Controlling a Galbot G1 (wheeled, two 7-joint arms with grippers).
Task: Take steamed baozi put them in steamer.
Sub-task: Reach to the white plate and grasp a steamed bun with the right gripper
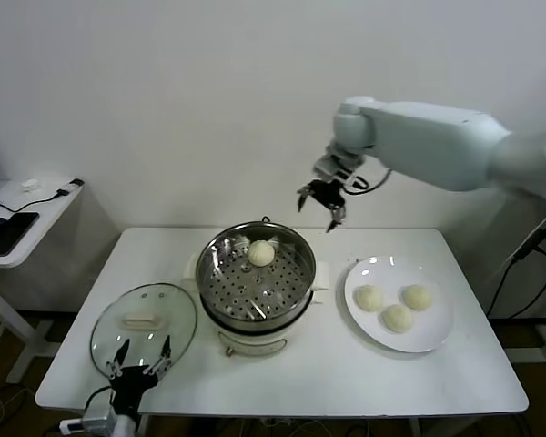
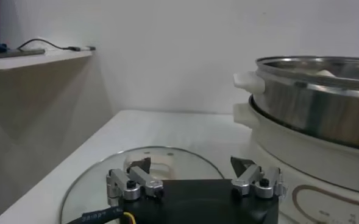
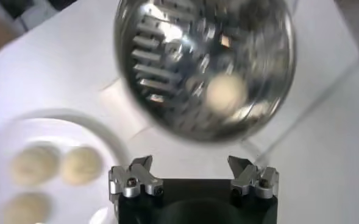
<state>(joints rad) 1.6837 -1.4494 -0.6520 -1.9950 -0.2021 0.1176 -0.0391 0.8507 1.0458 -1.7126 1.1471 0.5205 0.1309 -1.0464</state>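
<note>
One bun sits on the perforated tray of the steamer at the middle of a white table, toward the pot's far side, while three more buns wait on a plate just to the steamer's right. The right gripper hangs in the air above the table's far edge, between steamer and plate, its fingers spread wide and holding nothing. The left gripper rests low at the near left corner, over the near rim of a glass lid lying flat beside the steamer; its fingers are likewise wide apart and empty.

Only the head view takes in both arms, the whole table and a side desk at far left. The right wrist view looks straight down past the open fingertips at the steamer with its single bun and part of the plate carrying its three buns, giving a less complete look into the pot than the head view. The left wrist view shows what neither does: the steamer from the side, steel wall above a cream base with white handles, the lid spreading under the left gripper, and the desk edge with a cable. From there the pot's contents are mostly hidden.
</note>
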